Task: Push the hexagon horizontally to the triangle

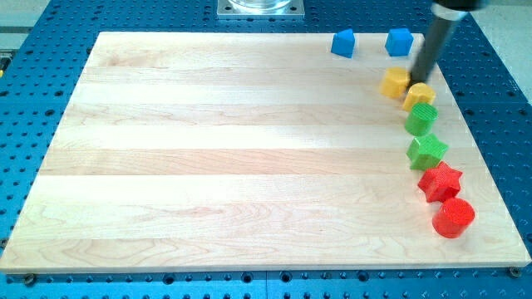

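My tip (418, 76) is at the view's upper right. It touches the right side of a yellow block (396, 82), which looks like a hexagon. A second yellow block (420, 95) lies just below the tip. A blue block that looks like a triangle (343, 42) lies near the top edge, up and to the left of the yellow one. A blue cube (400, 41) sits to its right, just left of the rod.
Down the wooden board's (208, 166) right side run a green cylinder (421, 119), a green star (427, 151), a red star (440, 180) and a red cylinder (453, 218). A metal base (261, 7) sits above the top edge.
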`<action>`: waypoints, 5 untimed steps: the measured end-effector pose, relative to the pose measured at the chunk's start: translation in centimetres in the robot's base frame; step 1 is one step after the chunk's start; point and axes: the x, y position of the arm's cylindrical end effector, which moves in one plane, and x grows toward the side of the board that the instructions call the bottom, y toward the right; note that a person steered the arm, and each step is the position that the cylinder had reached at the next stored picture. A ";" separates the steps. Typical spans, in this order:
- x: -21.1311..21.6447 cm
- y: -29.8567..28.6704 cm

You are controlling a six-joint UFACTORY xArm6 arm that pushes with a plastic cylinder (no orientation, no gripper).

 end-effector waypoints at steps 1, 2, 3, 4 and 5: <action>-1.5 -8.4; 0.0 -4.6; -0.2 -4.6; -0.2 -4.6; -0.2 -6.9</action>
